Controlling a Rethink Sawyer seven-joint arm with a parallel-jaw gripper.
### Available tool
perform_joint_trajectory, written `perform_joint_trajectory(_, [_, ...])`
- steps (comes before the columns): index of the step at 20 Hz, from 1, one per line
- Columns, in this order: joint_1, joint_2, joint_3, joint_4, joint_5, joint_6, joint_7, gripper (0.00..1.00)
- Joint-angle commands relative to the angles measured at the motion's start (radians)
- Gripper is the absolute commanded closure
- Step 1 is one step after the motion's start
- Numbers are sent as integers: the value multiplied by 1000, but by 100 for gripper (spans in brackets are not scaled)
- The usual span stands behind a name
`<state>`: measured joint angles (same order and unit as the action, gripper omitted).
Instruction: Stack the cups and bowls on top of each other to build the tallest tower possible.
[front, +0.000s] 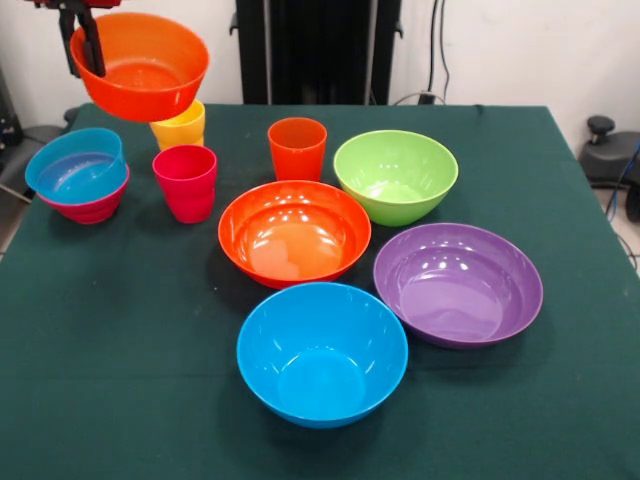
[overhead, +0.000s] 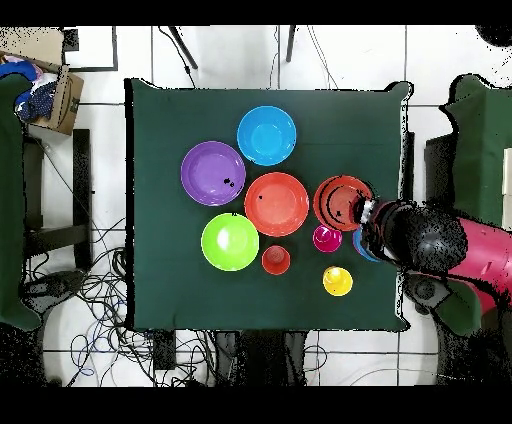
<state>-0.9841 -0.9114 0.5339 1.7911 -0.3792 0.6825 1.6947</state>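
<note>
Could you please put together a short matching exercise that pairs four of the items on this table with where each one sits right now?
Things:
1. small orange bowl
2. small blue bowl
3. big blue bowl
4. yellow cup

Places:
A. nested in the magenta bowl
B. on the cloth at the front camera's near edge
C. held up off the table by the gripper
D. standing behind the red cup, partly under the lifted bowl

Pairs: 1-C, 2-A, 3-B, 4-D

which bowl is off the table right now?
The small translucent orange bowl, held aloft by the gripper clamped on its rim. All other bowls sit on the table.
</note>
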Motion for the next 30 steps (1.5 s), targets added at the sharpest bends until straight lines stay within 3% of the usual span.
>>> perform_joint_trajectory(1, [-58,-16,76,61,-25,-38,-147,100])
perform_joint_trajectory(6, [-67,-31,90,103,-48,-50,-133,100])
perform_joint_trajectory(11, [-60,-52,75,176,-113,-129,-95,100])
perform_joint_trajectory(18, [-46,-20,57,188,-172,-174,-74,100])
perform_joint_trajectory(25, [10,5,-1,213,-287,-241,-15,100])
perform_joint_trajectory(30, [-4,19,3,231,-327,-272,-26,100])
